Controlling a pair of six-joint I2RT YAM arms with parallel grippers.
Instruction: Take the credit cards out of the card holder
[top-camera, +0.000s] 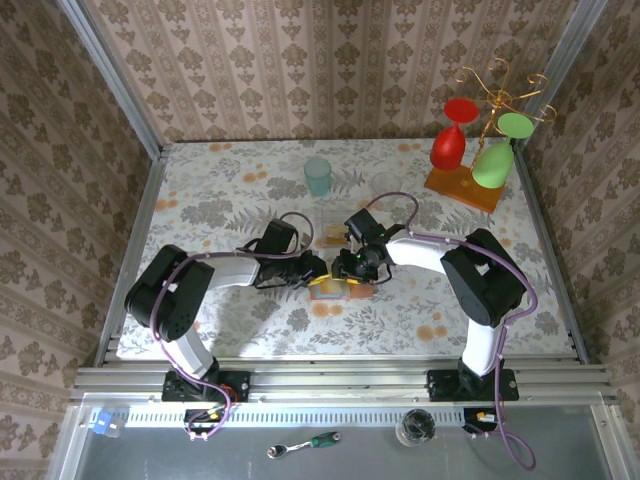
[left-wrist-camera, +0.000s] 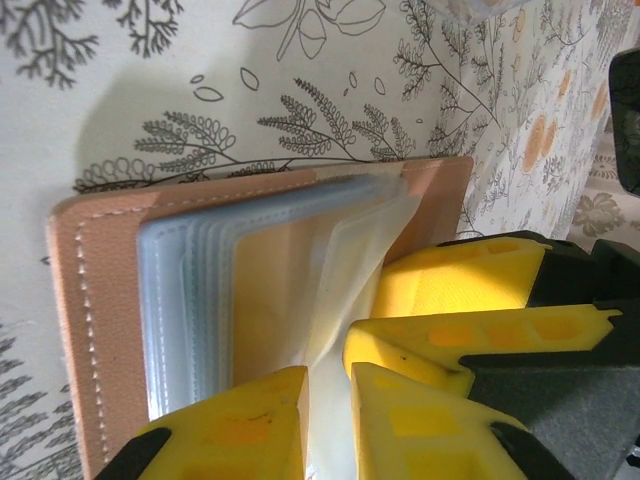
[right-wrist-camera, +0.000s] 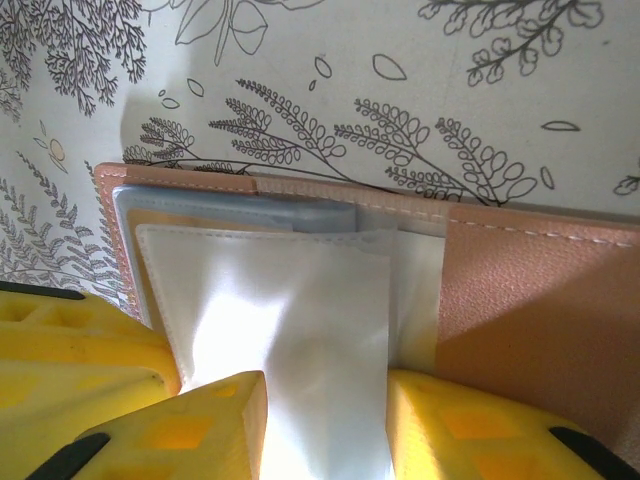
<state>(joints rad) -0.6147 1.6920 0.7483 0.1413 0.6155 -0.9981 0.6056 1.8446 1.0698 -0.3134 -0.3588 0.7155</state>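
The card holder (top-camera: 349, 292) lies open on the table between both arms, tan leather (left-wrist-camera: 95, 300) with a stack of clear plastic sleeves (left-wrist-camera: 190, 300). An orange-tan credit card (left-wrist-camera: 265, 290) shows through one sleeve. My left gripper (left-wrist-camera: 328, 410) has its yellow fingers a narrow gap apart, with a sleeve edge running up between them. My right gripper (right-wrist-camera: 325, 410) is shut across the width of one raised, bowed sleeve (right-wrist-camera: 290, 300), beside the leather cover (right-wrist-camera: 540, 300). Its fingers (left-wrist-camera: 470, 285) appear in the left wrist view too. Both grippers (top-camera: 322, 275) (top-camera: 352, 268) meet over the holder.
A small tan card-like rectangle (top-camera: 330, 237) lies on the table just behind the holder. A teal cup (top-camera: 318, 175) and a clear glass (top-camera: 385, 184) stand further back. At the back right, an orange wooden rack (top-camera: 462, 186) holds a red and a green glass.
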